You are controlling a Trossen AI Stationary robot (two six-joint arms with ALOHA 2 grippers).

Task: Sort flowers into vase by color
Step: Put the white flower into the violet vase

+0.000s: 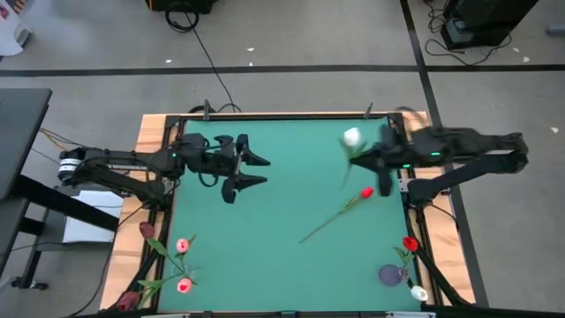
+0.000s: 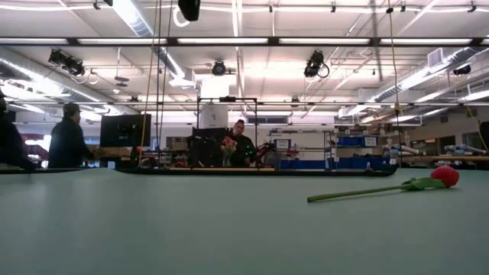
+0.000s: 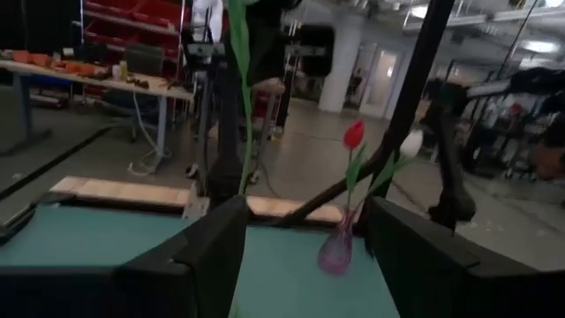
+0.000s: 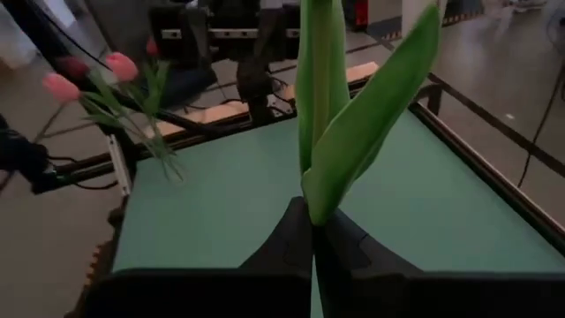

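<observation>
My right gripper [image 1: 369, 162] is over the table's right far part, shut on a white tulip [image 1: 351, 137] that it carries above the table. A red tulip [image 1: 367, 192] lies flat on the green mat, its stem [image 2: 359, 192] running toward the near left. At the right near corner a purple vase [image 1: 391, 275] holds a red tulip [image 1: 410, 243] and a white one [image 1: 418, 292]. Pink tulips [image 1: 182, 246] and dark red ones [image 1: 146, 230] stand at the left near corner. My left gripper [image 1: 256, 170] hovers open over the table's left far part. My right gripper pinches the white tulip between its two shut fingers at the lower stem, where the green leaves spring [image 4: 311, 210]. The leaves [image 4: 371, 115] and stem rise out from between the fingers. The flower is lifted clear of the table.
A black frame [image 1: 282, 116] edges the green mat, with wooden boards outside it. The middle of the mat's near edge is bare. People stand in the room beyond the far edge [image 2: 67, 141].
</observation>
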